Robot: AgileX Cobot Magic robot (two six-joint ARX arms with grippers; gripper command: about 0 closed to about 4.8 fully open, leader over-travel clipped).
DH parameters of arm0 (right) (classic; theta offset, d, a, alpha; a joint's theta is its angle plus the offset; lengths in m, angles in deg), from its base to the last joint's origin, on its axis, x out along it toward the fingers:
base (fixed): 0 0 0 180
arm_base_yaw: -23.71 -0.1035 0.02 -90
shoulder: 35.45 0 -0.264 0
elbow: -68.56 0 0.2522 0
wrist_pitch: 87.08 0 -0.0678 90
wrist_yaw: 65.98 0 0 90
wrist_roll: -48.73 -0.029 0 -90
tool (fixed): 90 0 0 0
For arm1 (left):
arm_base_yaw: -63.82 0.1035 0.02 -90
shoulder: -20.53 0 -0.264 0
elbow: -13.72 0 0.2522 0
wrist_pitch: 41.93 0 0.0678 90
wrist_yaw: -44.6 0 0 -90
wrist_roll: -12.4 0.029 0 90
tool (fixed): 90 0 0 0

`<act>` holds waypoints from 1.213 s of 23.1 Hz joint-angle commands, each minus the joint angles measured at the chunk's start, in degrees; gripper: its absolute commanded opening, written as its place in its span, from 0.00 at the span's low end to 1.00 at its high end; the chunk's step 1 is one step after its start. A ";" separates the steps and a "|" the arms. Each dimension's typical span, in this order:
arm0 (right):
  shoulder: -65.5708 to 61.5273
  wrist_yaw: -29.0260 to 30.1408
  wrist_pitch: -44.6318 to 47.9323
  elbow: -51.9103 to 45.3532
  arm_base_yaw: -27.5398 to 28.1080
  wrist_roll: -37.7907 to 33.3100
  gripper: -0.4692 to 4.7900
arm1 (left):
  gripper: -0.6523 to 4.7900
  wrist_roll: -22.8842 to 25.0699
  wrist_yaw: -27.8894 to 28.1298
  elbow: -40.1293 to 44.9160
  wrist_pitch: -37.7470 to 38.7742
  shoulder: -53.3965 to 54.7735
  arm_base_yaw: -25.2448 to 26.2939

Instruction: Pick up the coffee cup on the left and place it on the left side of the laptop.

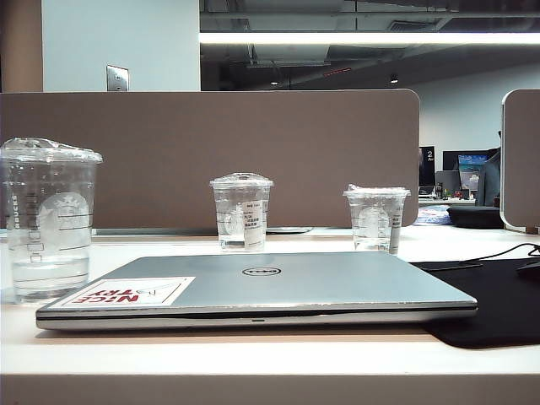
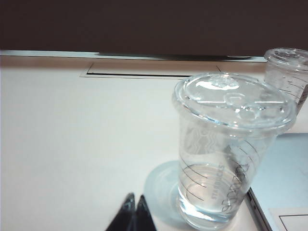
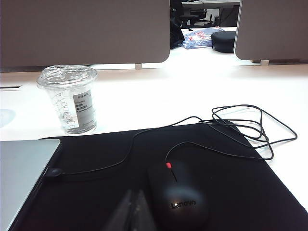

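Coffee cup [image 1: 49, 219] upright left of laptop [image 1: 253, 287]; both grippers' jaws shut.

The tall clear plastic coffee cup [image 1: 49, 221] [image 2: 232, 149] stands upright on the white tabletop [image 1: 253, 350], at the left front, just beside the left edge of the laptop. It carries a clear domed lid, a faint white round logo and printed measure lines on its wall. A shallow layer of clear liquid sits in its bottom. Whether cup and laptop touch cannot be told.

The slim silver Dell laptop [image 1: 278, 287] [image 2: 284, 187] [image 3: 21, 168] lies closed and flat on the tabletop, front and centre. A round logo marks mid-lid. A white sticker with red "NICE TRY" lettering sits at its near left corner, close to the cup.
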 commanded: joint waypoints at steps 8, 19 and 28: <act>0.11 -0.04 1.01 -0.24 0.00 -0.15 0.08 | 0.11 1.07 0.20 -0.20 -0.83 0.02 0.07; 0.11 -0.04 1.01 -0.24 0.00 -0.15 0.08 | 0.11 0.85 0.15 -0.20 -3.32 0.02 0.07; 0.11 -0.04 1.01 -0.24 0.00 -0.15 0.08 | 0.11 0.87 -0.04 -0.20 -3.28 0.02 0.15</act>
